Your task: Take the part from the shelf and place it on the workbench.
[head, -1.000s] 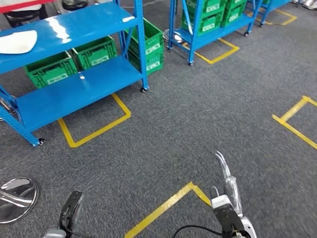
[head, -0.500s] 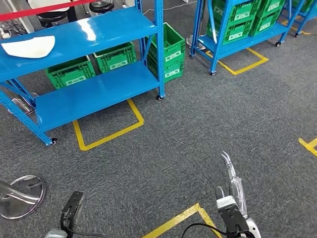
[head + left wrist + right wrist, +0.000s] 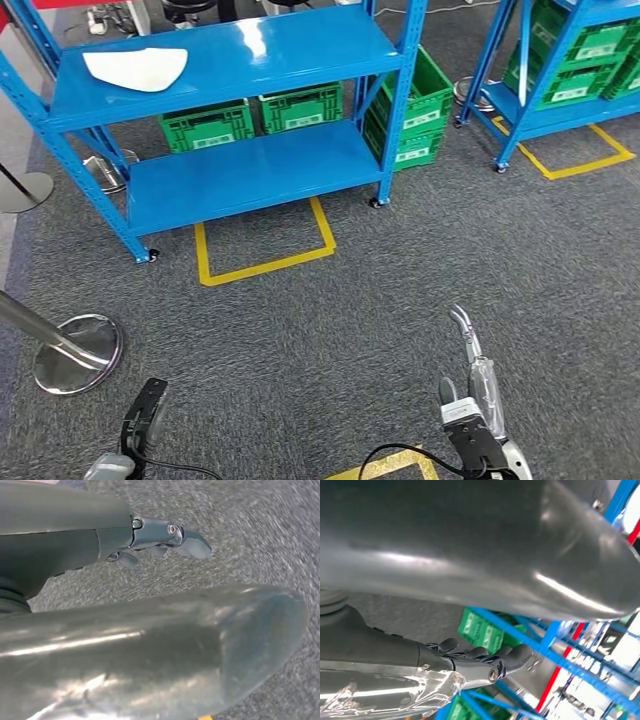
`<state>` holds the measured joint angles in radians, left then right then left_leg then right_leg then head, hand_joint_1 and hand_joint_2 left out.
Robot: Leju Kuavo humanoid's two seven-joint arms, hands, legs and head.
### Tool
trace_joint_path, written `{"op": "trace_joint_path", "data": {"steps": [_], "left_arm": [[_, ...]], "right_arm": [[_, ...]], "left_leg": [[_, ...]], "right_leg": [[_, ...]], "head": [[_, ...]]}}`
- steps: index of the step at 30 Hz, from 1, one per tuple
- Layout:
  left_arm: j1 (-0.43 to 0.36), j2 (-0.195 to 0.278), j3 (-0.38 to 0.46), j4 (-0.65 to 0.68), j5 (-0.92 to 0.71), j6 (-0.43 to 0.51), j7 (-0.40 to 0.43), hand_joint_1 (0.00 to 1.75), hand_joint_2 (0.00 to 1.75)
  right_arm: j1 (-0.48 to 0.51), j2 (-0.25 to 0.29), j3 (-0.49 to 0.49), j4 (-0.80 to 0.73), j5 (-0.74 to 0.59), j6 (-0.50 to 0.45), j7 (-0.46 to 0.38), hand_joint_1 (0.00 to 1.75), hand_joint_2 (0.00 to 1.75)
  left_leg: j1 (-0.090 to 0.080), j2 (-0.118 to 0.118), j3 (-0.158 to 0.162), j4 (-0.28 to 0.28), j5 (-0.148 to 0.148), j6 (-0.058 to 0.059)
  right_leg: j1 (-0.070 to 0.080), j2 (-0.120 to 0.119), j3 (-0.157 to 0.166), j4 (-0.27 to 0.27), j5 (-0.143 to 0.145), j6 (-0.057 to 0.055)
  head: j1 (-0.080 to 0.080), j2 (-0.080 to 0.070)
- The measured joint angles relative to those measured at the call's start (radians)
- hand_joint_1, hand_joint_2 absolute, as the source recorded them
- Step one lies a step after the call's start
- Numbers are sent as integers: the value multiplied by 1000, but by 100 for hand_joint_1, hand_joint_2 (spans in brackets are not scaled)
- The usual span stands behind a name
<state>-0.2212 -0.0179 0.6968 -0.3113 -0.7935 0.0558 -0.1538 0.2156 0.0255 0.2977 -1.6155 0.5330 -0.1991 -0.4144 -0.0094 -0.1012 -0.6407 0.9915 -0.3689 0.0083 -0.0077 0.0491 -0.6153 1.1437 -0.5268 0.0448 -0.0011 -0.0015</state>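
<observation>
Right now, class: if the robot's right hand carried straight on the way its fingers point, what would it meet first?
Probably nothing close. The right hand points forward over bare grey carpet. Farther on stands the blue shelf, near its right corner post, but depth is unclear, so this is a guess.

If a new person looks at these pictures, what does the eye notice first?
Probably the blue shelf at the far side of the grey carpet, with a white part lying on its top board. Next come the green crates behind its lower board and the yellow tape on the floor before it.
</observation>
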Motion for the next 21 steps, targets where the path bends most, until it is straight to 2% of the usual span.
{"op": "trace_joint_path", "data": {"steps": [1,2,3,4,5,6,7,9,10,11,12,13,14,15,16,17,18,20,21], "left_arm": [[0,0,-1,0,-2,2,4,0,0],[0,0,-1,0,-2,3,6,0,0],[2,1,-1,0,-3,4,8,0,0],[5,1,-2,0,-3,4,9,0,0],[8,2,-2,0,-3,4,9,0,0],[10,3,-2,0,-2,4,9,0,0],[10,3,-2,0,-2,5,10,0,0],[4,3,-3,0,-3,6,10,0,0],[2,1,-3,0,-5,7,11,0,0],[2,-1,-5,0,-8,8,13,0,0],[3,-3,-6,0,-11,10,16,0,0],[3,-4,-9,0,-14,13,18,0,0],[3,-4,-12,0,-15,15,20,0,0],[1,-4,-15,0,-16,17,21,0,0],[-2,-4,-17,0,-16,19,21,0,0],[-6,-4,-18,0,-15,20,21,0,0],[-8,-5,-19,0,-14,20,21,0,0],[-5,-3,-19,0,-8,21,21,0,0],[-1,-3,-19,0,-3,22,21,0,0]], "right_arm": [[1,0,-1,1,0,1,0,0,0],[3,0,-2,1,1,2,1,0,0],[5,-1,-3,2,1,3,1,0,0],[4,-1,-4,2,1,4,1,0,0],[2,-1,-4,2,1,4,0,0,0],[-1,-1,-5,2,2,4,0,0,0],[-2,-1,-6,2,2,4,-1,0,0],[1,-2,-8,1,4,4,-1,0,0],[3,-2,-9,1,4,4,-2,0,0],[5,-3,-11,0,3,4,-2,0,0],[8,-4,-12,0,1,5,-2,0,0],[10,-5,-15,-1,-1,8,-4,0,0],[12,-7,-19,-2,-2,11,-6,0,0],[13,-7,-23,-4,-3,15,-8,0,0],[13,-8,-27,-5,-3,18,-10,0,0],[13,-8,-29,-6,-2,21,-12,0,0],[13,-8,-31,-7,-1,22,-13,0,0],[12,-8,-32,-7,4,22,-13,0,0],[11,-8,-32,-8,7,22,-12,0,0]], "left_leg": [[2,-18,2,4,-4,-7],[2,-32,-1,6,-6,-12],[3,-46,-4,7,-6,-18],[5,-58,-5,4,-4,-24],[5,-57,-7,4,-6,-29],[4,-37,-12,13,-14,-36],[2,-6,-26,42,-33,-42],[2,63,-82,155,-90,-53],[5,78,-114,218,-113,-57],[8,85,-136,260,-121,-59],[10,89,-141,269,-112,-60],[12,94,-125,240,-86,-59],[12,105,-92,184,-52,-57],[8,131,-54,119,-26,-53],[3,155,-20,62,-15,-47],[-1,174,2,24,-15,-40],[-4,181,14,3,-26,-33],[0,155,27,-8,-41,-21],[3,141,36,-11,-46,-15]], "right_leg": [[-8,28,14,-61,43,2],[-12,48,20,-88,57,0],[-13,54,22,-95,59,-6],[-12,41,25,-95,58,-15],[-11,29,28,-98,59,-22],[-12,17,32,-101,61,-29],[-13,3,37,-106,62,-36],[-10,-28,45,-110,57,-45],[-9,-43,48,-110,53,-48],[-9,-59,52,-110,48,-50],[-9,-74,57,-110,43,-49],[-9,-88,64,-110,36,-48],[-9,-102,73,-111,30,-45],[-7,-115,82,-112,22,-41],[-4,-127,90,-113,13,-36],[0,-138,98,-117,5,-30],[3,-149,110,-120,1,-22],[3,-159,136,-127,-6,-6],[1,-145,141,-116,-10,0]], "head": [[1,0],[1,0],[1,0],[0,0],[-1,0],[-5,0],[-10,0],[-20,0],[-21,0],[-22,0],[-22,0],[-22,0],[-22,0],[-22,0],[-23,0],[-23,0],[-24,0],[-23,0],[-22,0]]}}
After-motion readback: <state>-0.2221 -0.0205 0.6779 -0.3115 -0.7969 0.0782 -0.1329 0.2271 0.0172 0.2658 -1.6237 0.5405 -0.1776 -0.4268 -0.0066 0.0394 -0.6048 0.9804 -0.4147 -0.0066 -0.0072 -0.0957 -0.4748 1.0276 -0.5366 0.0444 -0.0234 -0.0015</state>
